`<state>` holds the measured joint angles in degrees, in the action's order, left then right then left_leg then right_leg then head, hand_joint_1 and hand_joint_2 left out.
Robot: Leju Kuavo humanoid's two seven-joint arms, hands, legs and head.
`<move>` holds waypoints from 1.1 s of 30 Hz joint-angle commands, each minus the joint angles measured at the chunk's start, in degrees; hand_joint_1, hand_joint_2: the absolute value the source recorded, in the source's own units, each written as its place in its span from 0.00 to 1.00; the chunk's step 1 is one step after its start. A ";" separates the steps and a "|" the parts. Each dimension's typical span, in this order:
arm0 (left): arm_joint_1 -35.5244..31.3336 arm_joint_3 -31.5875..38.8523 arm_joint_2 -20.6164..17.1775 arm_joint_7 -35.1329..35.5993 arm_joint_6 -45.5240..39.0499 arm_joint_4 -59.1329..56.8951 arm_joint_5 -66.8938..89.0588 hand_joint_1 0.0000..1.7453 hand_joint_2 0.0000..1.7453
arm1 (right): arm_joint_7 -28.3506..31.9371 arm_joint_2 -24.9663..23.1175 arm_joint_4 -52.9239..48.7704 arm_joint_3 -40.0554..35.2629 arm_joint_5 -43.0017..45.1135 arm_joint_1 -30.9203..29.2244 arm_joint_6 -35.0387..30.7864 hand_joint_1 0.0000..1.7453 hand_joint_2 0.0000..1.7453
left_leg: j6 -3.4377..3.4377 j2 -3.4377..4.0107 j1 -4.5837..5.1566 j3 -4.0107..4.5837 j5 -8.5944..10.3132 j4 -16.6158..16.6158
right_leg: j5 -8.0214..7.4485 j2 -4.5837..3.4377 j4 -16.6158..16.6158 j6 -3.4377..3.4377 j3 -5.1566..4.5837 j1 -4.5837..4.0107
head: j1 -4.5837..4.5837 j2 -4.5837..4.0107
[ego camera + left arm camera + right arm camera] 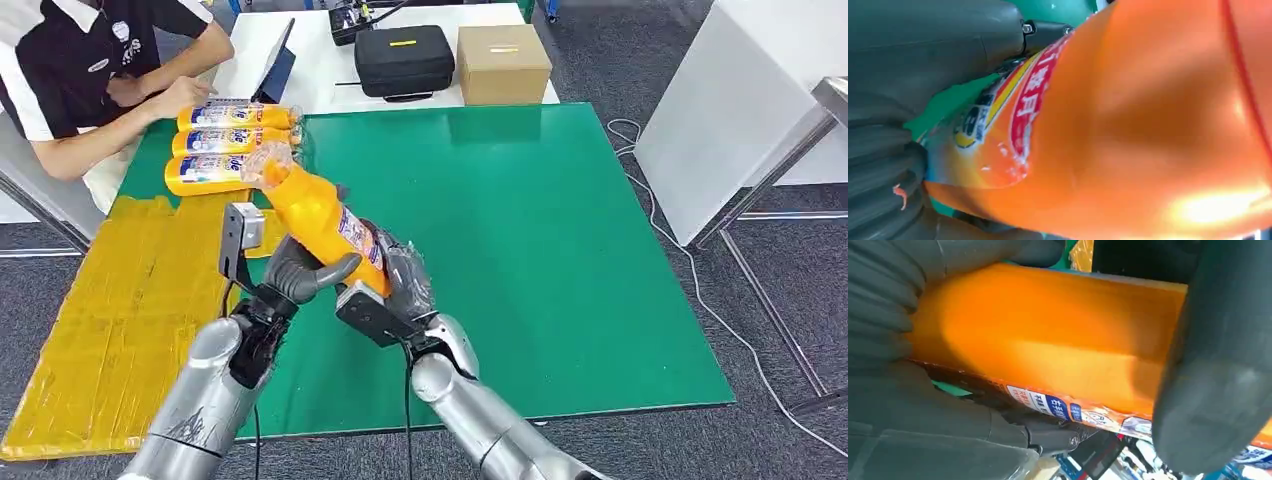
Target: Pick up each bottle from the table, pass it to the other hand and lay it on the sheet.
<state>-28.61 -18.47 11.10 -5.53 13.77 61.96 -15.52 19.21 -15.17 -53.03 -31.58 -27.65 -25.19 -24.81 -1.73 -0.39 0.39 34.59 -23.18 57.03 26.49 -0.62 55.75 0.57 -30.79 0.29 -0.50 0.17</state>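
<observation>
So both robot hands are on the same bottle (318, 212) right now. It's an orange one with a clear-wrapped cap end, tilted up over the near-left part of the green bench (560, 250), cap end pointing up and away toward the person. The left robot hand (297, 275) has its dark fingers curled around the lower part from the left side, and the right robot hand (400, 285) is wrapped around the base end from the right. Both look closed on it, neither is spread wide.

Left wrist view is basically a wall of orange: the bottle (1128, 125) with its label right up at the lens, and the grey thumb of the left robot hand (923, 55) lying against it. Right wrist view shows the same kind of thing, the bottle (1048, 340) running across with the right robot hand (903, 410) cupping it and a thick dark finger (1218, 390) pressed over the front of it.

Three more bottles (225, 142) lie side by side at the far-left corner, just past the far end of the yellow sheet (110, 320) that runs along the left edge of the bench. A person (90, 70) sits at that corner with one hand on the farthest bottle.

Behind the bench, a white table carries a black case (404, 58), a cardboard box (503, 62) and a laptop (277, 65).
</observation>
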 commanded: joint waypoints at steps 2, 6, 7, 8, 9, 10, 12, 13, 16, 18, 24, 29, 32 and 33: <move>-0.63 0.34 0.28 0.72 0.01 -0.10 -0.48 0.00 1.00 | -0.28 -0.52 6.19 -6.34 -0.30 -1.39 2.23 1.00 1.00 | 0.09 0.00 -0.04 -0.14 -0.06 -0.03 | 0.05 0.06 -0.09 0.01 0.18 -0.03 | 0.00 0.00; -0.61 1.00 0.66 0.83 -0.50 0.02 -0.69 0.00 1.00 | -0.90 -0.40 6.19 -6.76 -0.37 -1.29 2.70 1.00 1.00 | 0.08 -0.03 -0.03 -0.11 -0.05 -0.01 | 0.05 0.08 -0.07 0.01 0.15 -0.03 | 0.00 0.00; -0.48 1.31 0.82 0.87 -0.78 0.27 -0.76 0.00 1.00 | -1.14 -0.25 6.08 -6.96 -0.43 -1.17 2.70 1.00 1.00 | 0.11 -0.02 -0.05 -0.18 -0.09 0.00 | 0.08 0.09 -0.08 0.01 0.22 -0.05 | 0.02 0.00; -0.33 1.60 0.97 0.93 -0.94 0.51 -0.94 0.00 1.00 | -1.24 -0.11 6.01 -7.05 -0.41 -1.08 2.72 1.00 1.00 | 0.08 -0.03 -0.04 -0.11 -0.06 0.00 | 0.05 0.09 -0.07 0.01 0.14 -0.03 | 0.00 0.00; -0.25 1.69 1.00 0.93 -1.10 0.64 -0.93 0.07 1.00 | -1.29 -0.06 5.99 -7.07 -0.41 -1.01 2.66 1.00 1.00 | 0.12 -0.04 -0.07 -0.19 -0.10 0.00 | 0.08 0.12 -0.11 0.01 0.26 -0.06 | 0.00 0.00; -0.15 1.79 1.07 0.94 -1.30 0.82 -0.99 0.15 1.00 | -1.30 0.08 5.97 -7.08 -0.38 -0.91 2.57 1.00 1.00 | 0.10 -0.04 -0.05 -0.14 -0.06 -0.01 | 0.06 0.11 -0.09 0.01 0.19 -0.04 | 0.02 0.00; -0.17 1.77 1.09 0.94 -1.34 0.85 -0.99 0.15 1.00 | -1.28 0.17 5.97 -7.07 -0.37 -0.87 2.56 1.00 1.00 | 0.12 -0.08 -0.07 -0.17 -0.08 0.00 | 0.08 0.16 -0.11 0.01 0.24 -0.06 | -0.02 0.00; -0.17 1.77 1.09 0.94 -1.34 0.85 -0.99 0.15 1.00 | -1.28 0.17 5.97 -7.07 -0.37 -0.87 2.56 1.00 1.00 | 0.11 -0.10 -0.06 -0.16 -0.08 0.00 | 0.08 0.17 -0.10 0.01 0.23 -0.06 | 0.00 0.00; -0.17 1.77 1.09 0.94 -1.34 0.85 -0.99 0.80 1.00 | -1.28 0.17 5.97 -7.07 -0.37 -0.87 2.56 1.00 1.00 | 0.10 -0.09 -0.06 -0.16 -0.08 0.00 | 0.08 0.17 -0.10 0.01 0.23 -0.06 | 0.00 0.00; -0.24 1.86 1.21 0.86 -1.34 0.95 -1.22 0.98 1.00 | -1.41 0.22 5.86 -6.99 -0.29 -0.93 2.65 1.00 1.00 | 0.14 -0.09 -0.08 -0.21 -0.11 0.01 | 0.10 0.18 -0.12 0.02 0.30 -0.07 | 0.00 0.00; -0.58 1.95 1.37 0.82 -1.82 1.64 -2.13 1.00 1.00 | -2.27 0.48 5.42 -6.78 -0.35 -1.15 2.97 1.00 1.00 | 0.14 -0.10 -0.10 -0.22 -0.12 0.03 | 0.11 0.21 -0.13 0.02 0.31 -0.09 | 0.00 0.00; -0.54 1.98 1.23 0.80 -2.32 1.85 -2.30 1.00 1.00 | -2.13 0.61 5.08 -6.47 -0.14 -0.94 2.75 1.00 1.00 | 0.11 -0.11 -0.06 -0.16 -0.07 0.01 | 0.09 0.20 -0.10 0.01 0.22 -0.05 | 0.00 0.00; -0.31 2.22 1.09 0.60 -2.55 2.31 -2.40 1.00 1.00 | -2.19 0.82 4.39 -6.22 -0.03 -0.81 2.68 1.00 1.00 | 0.07 -0.07 -0.03 -0.07 -0.03 0.00 | 0.04 0.13 -0.06 0.01 0.09 -0.02 | 0.00 0.02; -0.28 2.35 0.98 0.58 -2.66 2.49 -2.39 1.00 1.00 | -2.28 0.96 4.17 -6.11 -0.07 -0.87 2.55 1.00 1.00 | 0.11 -0.09 -0.07 -0.14 -0.08 0.03 | 0.09 0.18 -0.09 0.02 0.21 -0.06 | 0.00 0.02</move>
<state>-25.69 -15.34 11.87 -5.01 11.45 64.46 -17.51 17.33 -15.65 -51.17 -35.04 -27.43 -25.63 -23.41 -1.73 -0.36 0.39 34.58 -23.17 57.04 26.49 -0.62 55.75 0.57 -30.83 0.30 -0.50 0.20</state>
